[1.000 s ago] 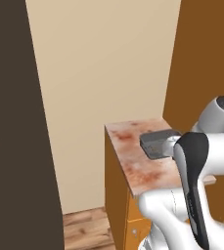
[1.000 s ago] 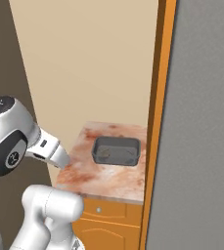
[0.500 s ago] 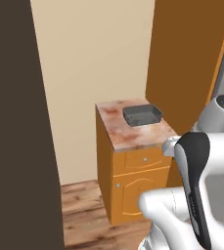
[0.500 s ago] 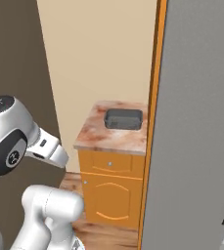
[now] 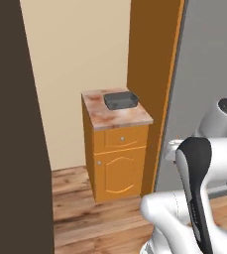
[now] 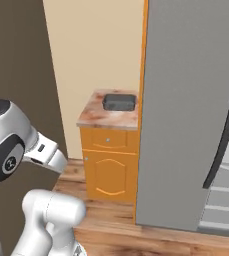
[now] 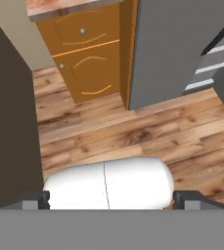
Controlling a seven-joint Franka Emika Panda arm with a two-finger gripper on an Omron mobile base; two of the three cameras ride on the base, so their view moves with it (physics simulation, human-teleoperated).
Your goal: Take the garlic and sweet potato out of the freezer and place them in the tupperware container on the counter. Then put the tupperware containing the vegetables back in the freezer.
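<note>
The tupperware container point(image 5: 121, 99) point(image 6: 119, 102), a shallow dark grey tub, sits toward the back right of the counter point(image 5: 110, 117) point(image 6: 102, 116). To its right stands the tall grey freezer point(image 5: 209, 74) point(image 6: 186, 110) with its dark curved handle point(image 6: 225, 137) point(image 7: 220, 38). Grey inner shelves point(image 6: 226, 202) point(image 7: 210, 73) show beside the handle. The garlic and the sweet potato are out of view. My gripper point(image 7: 111, 201) is open, its fingertips point(image 7: 35, 199) wide apart with nothing between them. It points down at the wooden floor, well short of the counter.
An orange cabinet point(image 5: 117, 163) point(image 7: 86, 53) with round knobs carries the counter. A tall orange panel point(image 5: 152, 74) separates it from the freezer. A dark brown wall point(image 5: 11, 129) point(image 7: 6, 112) runs along the left. Wooden floor point(image 7: 133, 132) lies open in front of the cabinet.
The whole picture has shifted: the base has backed away from the counter, which looks smaller and farther. The freezer's front, handle and shelves have come into view. The gripper stays open.
</note>
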